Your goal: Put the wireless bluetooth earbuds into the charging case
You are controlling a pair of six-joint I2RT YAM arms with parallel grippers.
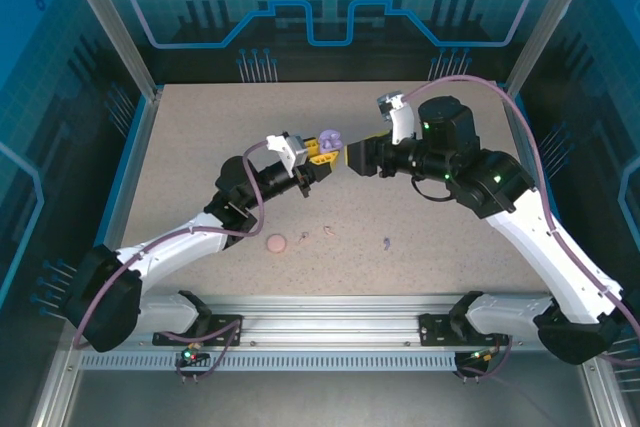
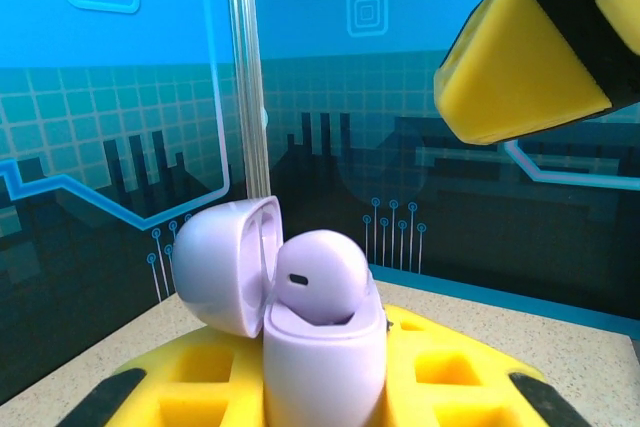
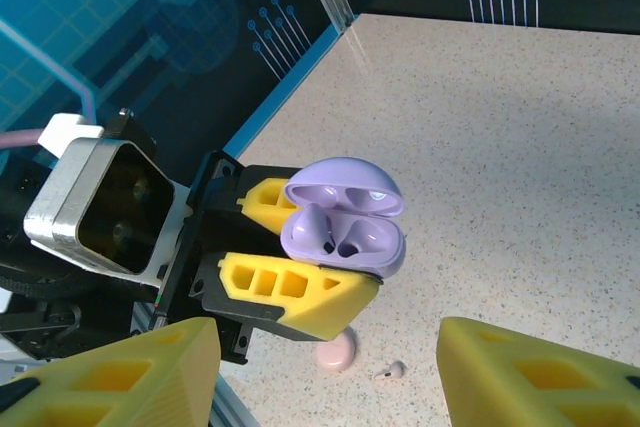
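Above the middle of the bench (image 1: 450, 237), the left end effector (image 1: 320, 151) is clamped narrow on an open lavender case (image 1: 331, 137). Its yellow fingers (image 3: 300, 292) press the base from both sides, and the lid (image 2: 225, 262) is tipped back. One lavender earbud (image 2: 320, 282) sits in the case, its rounded head poking above the rim. Just beside it, the right end effector (image 1: 355, 157) faces the case with its jaws well apart, nothing between them, touching neither case nor earbud. Down on the bench lie a round pink case (image 1: 277, 243), a pink earbud (image 1: 305, 237) just beside it, a second pink earbud (image 1: 328, 232), and a loose lavender earbud (image 1: 387, 242) farther right.
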